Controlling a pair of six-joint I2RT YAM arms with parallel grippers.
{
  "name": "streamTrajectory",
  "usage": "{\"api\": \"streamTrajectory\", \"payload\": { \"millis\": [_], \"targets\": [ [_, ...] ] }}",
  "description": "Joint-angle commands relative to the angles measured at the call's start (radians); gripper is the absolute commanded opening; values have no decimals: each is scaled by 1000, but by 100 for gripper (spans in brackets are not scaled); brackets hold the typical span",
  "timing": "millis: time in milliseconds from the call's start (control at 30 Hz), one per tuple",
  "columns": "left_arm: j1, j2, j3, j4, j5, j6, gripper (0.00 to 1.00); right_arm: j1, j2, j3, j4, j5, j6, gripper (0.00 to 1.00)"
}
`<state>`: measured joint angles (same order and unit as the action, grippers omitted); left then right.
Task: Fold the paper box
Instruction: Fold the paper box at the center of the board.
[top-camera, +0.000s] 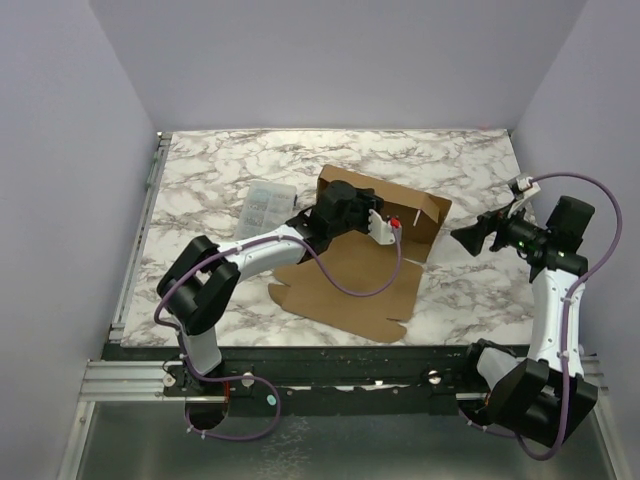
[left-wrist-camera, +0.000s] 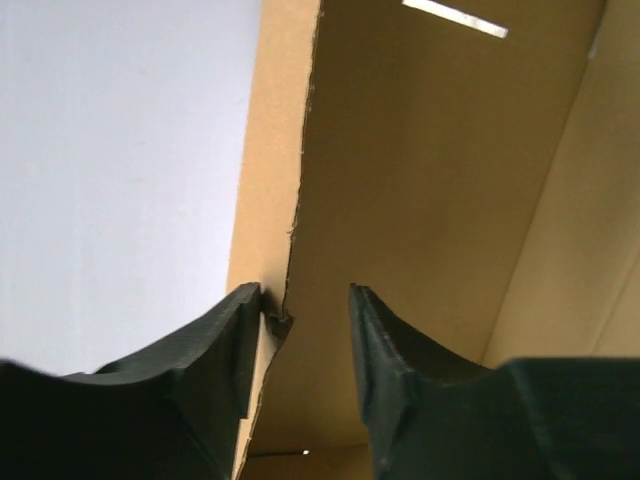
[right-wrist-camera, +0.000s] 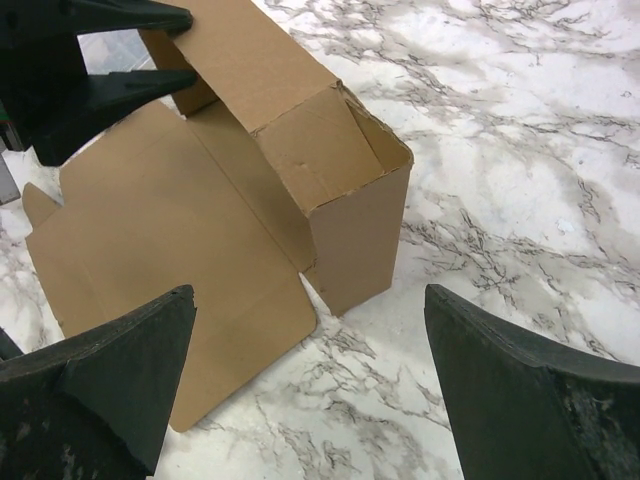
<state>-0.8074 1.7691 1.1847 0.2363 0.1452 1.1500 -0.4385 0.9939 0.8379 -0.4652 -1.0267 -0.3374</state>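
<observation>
Progress partial — brown cardboard die-cut box (top-camera: 350, 285) at desk (top-camera: 220, 180) centre: far walls up, lid panel flat toward 6 o'clock. Left gripper (left-wrist-camera: 305, 300) jaws straddle wall edge, unclamped; right gripper (top-camera: 462, 236) jaws spread, empty, 3 o'clock.

From above, the left gripper (top-camera: 383, 226) hides part of the paper box (top-camera: 345, 280), and its fingertips cannot be made out. The clear case (top-camera: 266, 208) near the left edge of the desk (top-camera: 470, 170) is too small to show its contents.
</observation>
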Motion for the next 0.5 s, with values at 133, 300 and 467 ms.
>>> {"api": "streamTrajectory", "payload": {
  "millis": [133,300,467],
  "targets": [
    [-28,14,-25,139,-215,-17,22,-18,23,-14,22,-53,9,100],
    [-35,-2,-16,142,-309,-91,13,-18,44,-14,21,-45,-8,100],
    [-45,-14,-5,136,-450,-195,8,-17,91,7,28,-48,-36,100]
  ]
}}
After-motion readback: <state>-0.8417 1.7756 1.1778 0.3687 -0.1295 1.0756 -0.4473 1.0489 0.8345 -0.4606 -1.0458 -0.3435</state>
